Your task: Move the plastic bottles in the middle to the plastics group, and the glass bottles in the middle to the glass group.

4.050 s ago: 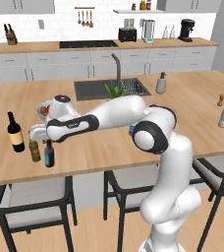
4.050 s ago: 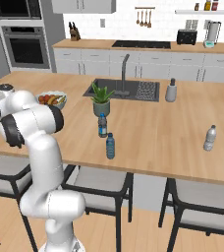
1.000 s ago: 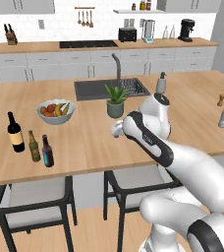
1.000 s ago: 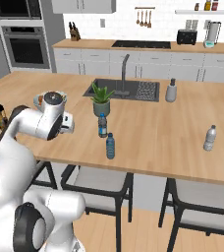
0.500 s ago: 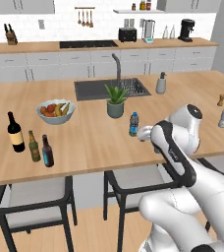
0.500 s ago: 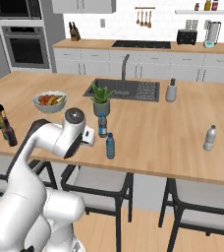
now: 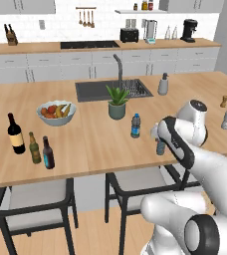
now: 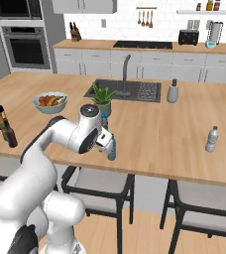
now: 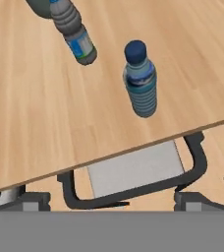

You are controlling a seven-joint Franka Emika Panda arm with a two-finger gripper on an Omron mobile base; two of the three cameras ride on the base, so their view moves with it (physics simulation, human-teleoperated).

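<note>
The claw (image 8: 106, 142) hangs just beside the nearer plastic bottle (image 9: 140, 80), jaws spread as wide as they go and nothing between them. That bottle stands upright close to the front edge of the bench (image 7: 95, 144), with the second blue bottle (image 7: 135, 125) a little further in, near the potted plant (image 7: 117, 102). Well apart to the robot's left, the dark glass bottle (image 7: 48, 153) already stands with the olive-green bottle (image 7: 34, 148) and the cream-labelled wine bottle (image 7: 15, 134). The pale clear-grey bottle (image 8: 211, 139) waits far off to the right. My read on the target: light, thin-walled, likely to give under a hard squeeze and quick to topple if nudged, and the edge is right there. Best hold looks like the ribbed body below the label, squarely across the middle, not the narrow cap
</note>
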